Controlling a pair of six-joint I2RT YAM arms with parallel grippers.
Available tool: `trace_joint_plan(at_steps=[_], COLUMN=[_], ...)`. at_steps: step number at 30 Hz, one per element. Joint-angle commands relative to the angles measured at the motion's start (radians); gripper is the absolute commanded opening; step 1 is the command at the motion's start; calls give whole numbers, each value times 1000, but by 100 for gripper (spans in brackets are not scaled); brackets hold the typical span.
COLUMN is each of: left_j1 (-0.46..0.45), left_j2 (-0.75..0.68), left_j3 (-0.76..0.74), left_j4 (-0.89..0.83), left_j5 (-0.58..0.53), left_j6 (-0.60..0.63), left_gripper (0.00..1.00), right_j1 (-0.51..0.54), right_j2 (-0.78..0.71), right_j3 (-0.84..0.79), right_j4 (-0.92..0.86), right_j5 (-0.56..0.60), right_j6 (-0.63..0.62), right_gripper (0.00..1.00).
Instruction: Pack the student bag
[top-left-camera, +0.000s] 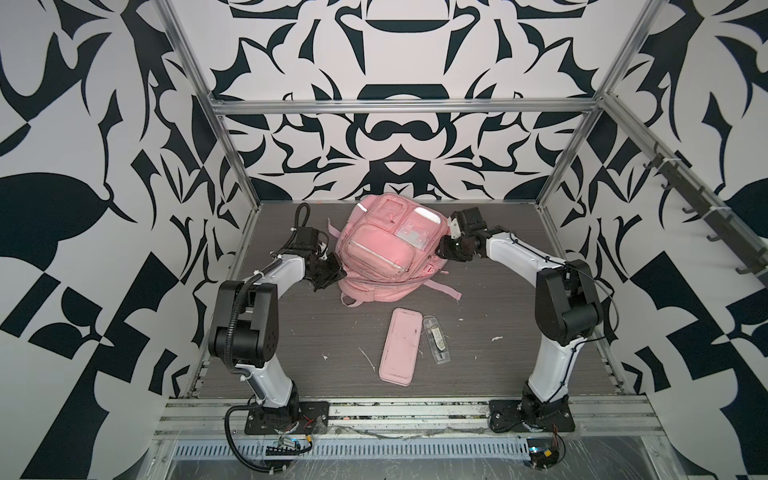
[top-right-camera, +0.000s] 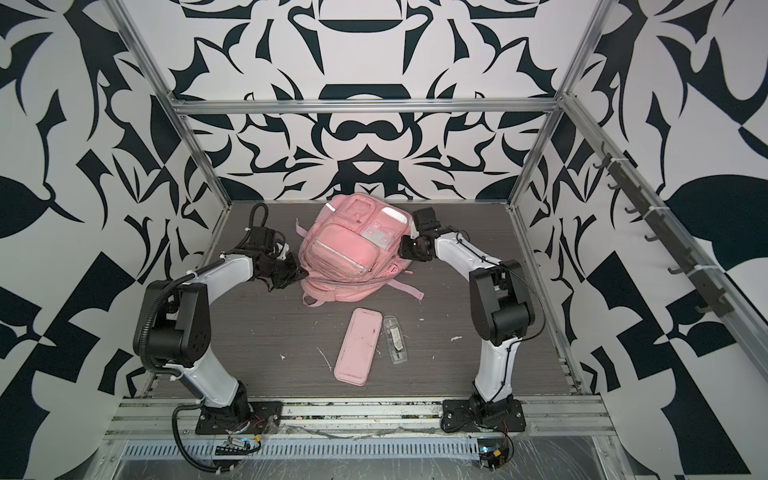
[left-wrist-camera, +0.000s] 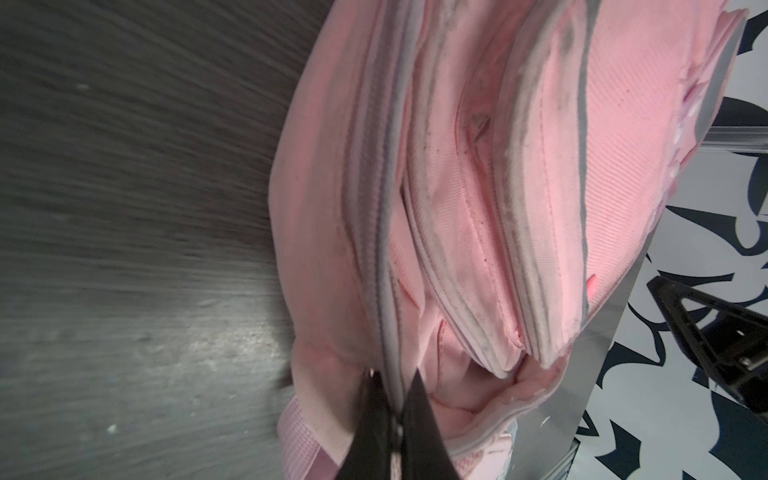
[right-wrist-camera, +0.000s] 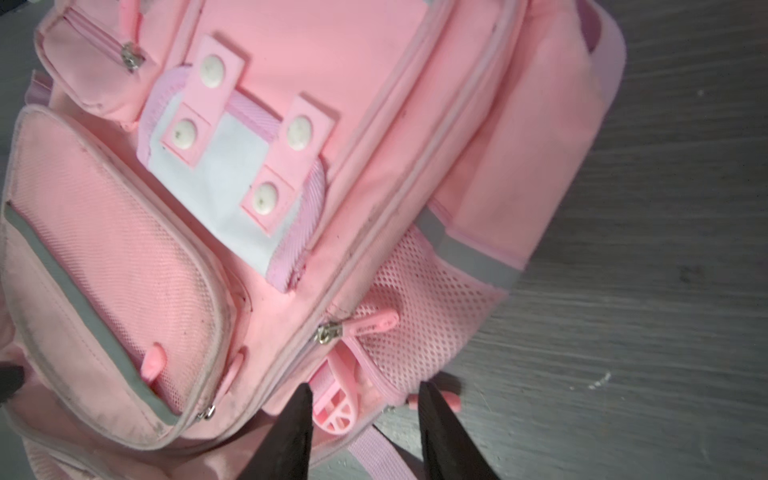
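The pink student bag (top-left-camera: 376, 249) (top-right-camera: 343, 251) lies front up at the back middle of the table. My left gripper (top-left-camera: 332, 272) (top-right-camera: 298, 274) is at the bag's lower left corner. In the left wrist view the gripper (left-wrist-camera: 395, 384) is shut, pinching the grey zip seam of the bag (left-wrist-camera: 457, 199). My right gripper (top-left-camera: 442, 249) (top-right-camera: 405, 249) is at the bag's right side. In the right wrist view it (right-wrist-camera: 365, 395) stands open, its fingers either side of a pink plastic buckle (right-wrist-camera: 336, 409) below the mesh side pocket of the bag (right-wrist-camera: 316, 54), holding nothing.
A flat pink pencil case (top-left-camera: 399, 345) (top-right-camera: 359, 347) lies nearer the front, with a clear plastic case (top-left-camera: 434, 338) (top-right-camera: 397, 338) beside it on the right. A bag strap (top-left-camera: 444, 289) trails to the right. Metal frame posts and patterned walls ring the table.
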Motion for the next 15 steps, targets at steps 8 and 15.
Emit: trace_joint_plan(at_steps=[8,15], left_j1=[16,17], left_j2=[51,86], left_j3=[113,125], left_j4=[-62,-44], left_j5=[-58,-69], left_j6=[14,-5], left_gripper=[7,8], right_j1=[58,88], right_j2=[102,65], right_j3=[65,-58], right_j4=[37,42], right_j5=[-50,-18], right_j6=[-3,-2], right_gripper=[44,44])
